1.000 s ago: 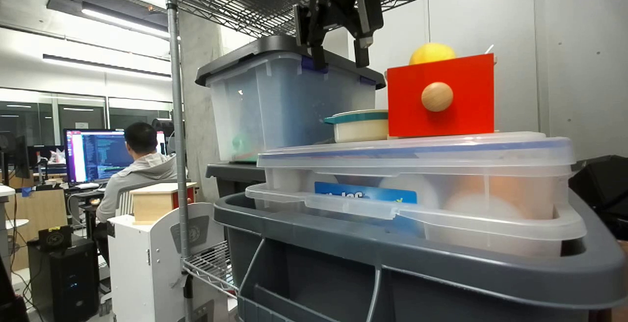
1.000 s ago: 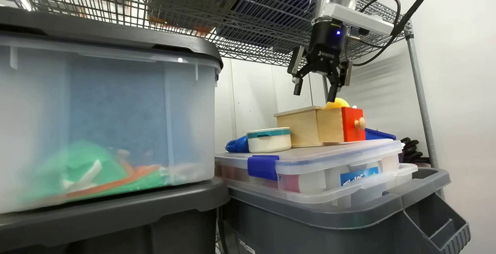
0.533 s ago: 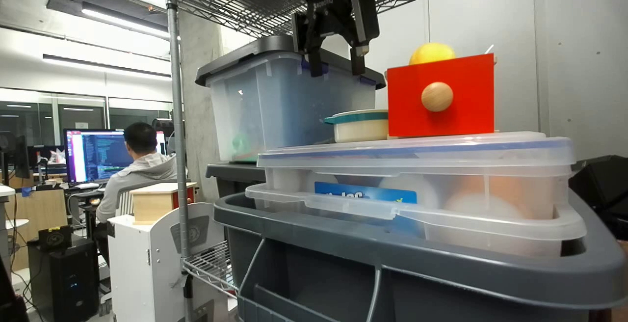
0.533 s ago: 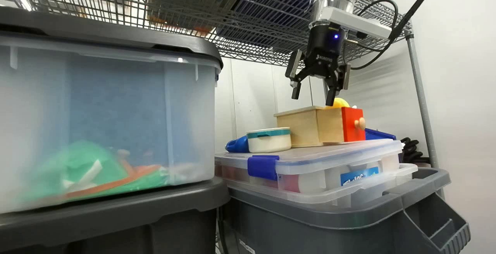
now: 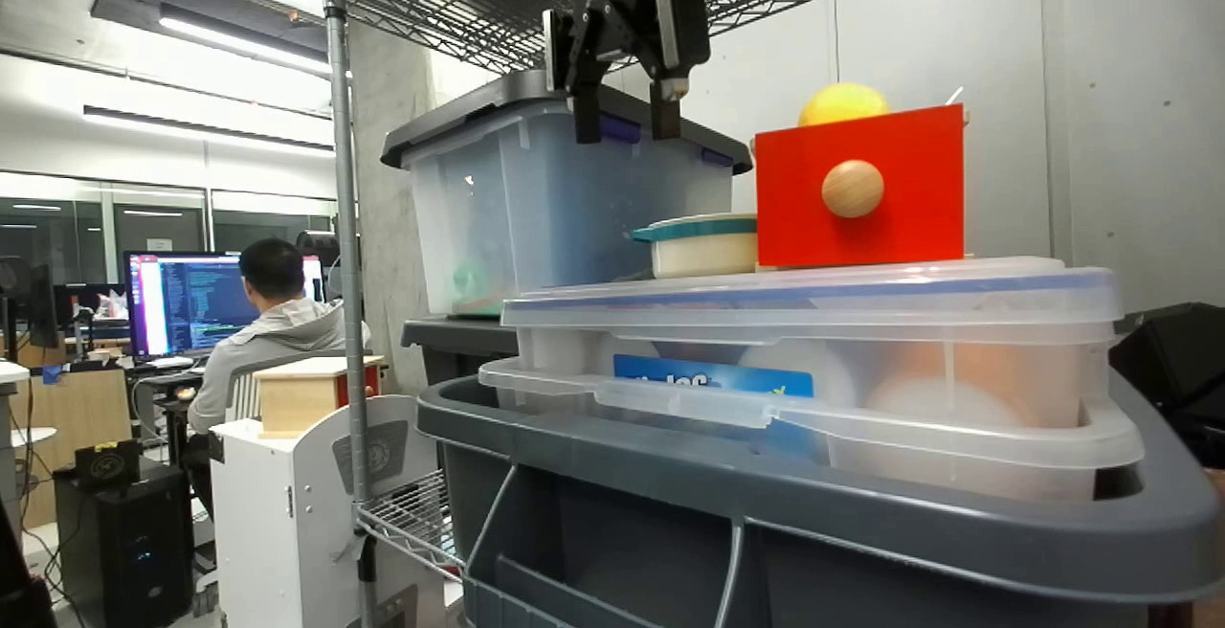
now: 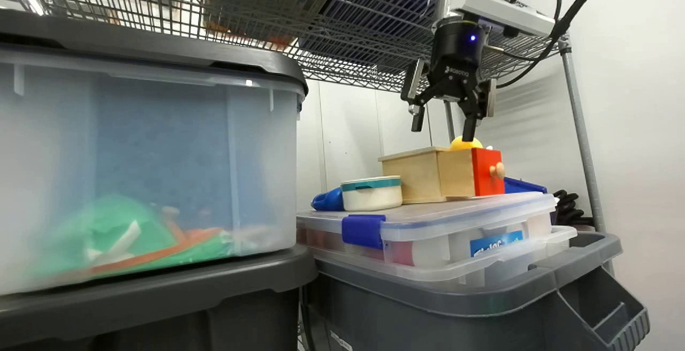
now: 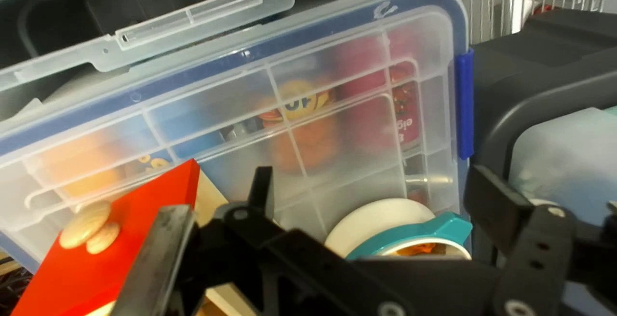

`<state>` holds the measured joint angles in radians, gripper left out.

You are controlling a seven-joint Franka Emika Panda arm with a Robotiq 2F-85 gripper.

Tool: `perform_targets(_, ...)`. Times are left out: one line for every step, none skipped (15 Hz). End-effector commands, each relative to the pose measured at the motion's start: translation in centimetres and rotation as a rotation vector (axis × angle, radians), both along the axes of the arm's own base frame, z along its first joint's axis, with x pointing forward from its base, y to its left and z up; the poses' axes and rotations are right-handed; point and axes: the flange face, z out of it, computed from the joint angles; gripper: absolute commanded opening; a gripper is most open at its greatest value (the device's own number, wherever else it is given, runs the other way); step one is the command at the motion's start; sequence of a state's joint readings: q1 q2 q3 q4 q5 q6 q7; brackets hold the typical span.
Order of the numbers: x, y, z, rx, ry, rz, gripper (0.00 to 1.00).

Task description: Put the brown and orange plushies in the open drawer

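Observation:
My gripper [image 5: 627, 127] hangs in the air with its jaws wide apart, nothing between the fingers [image 7: 262, 186]. Under it in the wrist view sits a cream bowl with a teal rim [image 7: 409, 231]; its near part is hidden by the gripper. Inside the bowl a sliver of orange [image 7: 425, 248] and a brown patch [image 7: 440, 248] show, seemingly the plushies, too covered to tell their shapes. The open drawer, with red front [image 5: 900, 226] and wooden knob, sticks out of a wooden box [image 6: 411, 172] beside the bowl. A yellow rounded thing [image 5: 842, 103] rises above the drawer's edge.
Bowl and drawer box rest on a clear lidded container [image 6: 444, 217] atop a grey bin [image 6: 406, 297]. A tall clear bin with dark lid [image 5: 565, 197] stands beside them. Close overhead runs a wire shelf [image 6: 257, 14]. A blue object [image 6: 327, 200] lies behind the bowl.
The gripper dipped slightly, then shifted left in one exterior picture and rightward and a little up in the opposite one. Its jaws stayed apart. Bowl, drawer and yellow thing have not moved.

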<state>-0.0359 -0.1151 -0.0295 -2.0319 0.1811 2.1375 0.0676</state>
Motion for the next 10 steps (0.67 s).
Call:
perform_targets(-3.2,0.5,0.5,-0.003,0.055,-0.027,1.00)
perform_targets(-4.0,0.6,0.5,-0.001,0.077,-0.033,1.00)
perform_targets(-4.6,0.7,0.4,0.001,0.100,-0.044,1.00)
perform_targets(-5.4,0.7,0.4,0.000,0.126,-0.062,1.00)
perform_targets(-6.1,0.7,0.4,-0.007,0.146,-0.076,1.00)
perform_targets(-6.7,0.7,0.3,-0.017,0.163,-0.087,1.00)
perform_targets(-7.5,0.7,0.2,-0.035,0.178,-0.095,1.00)
perform_targets(-8.1,0.8,0.2,-0.046,0.192,-0.101,1.00)
perform_targets(-8.9,0.8,0.1,-0.063,0.200,-0.099,1.00)
perform_targets(-9.6,0.8,0.0,-0.079,0.209,-0.090,1.00)
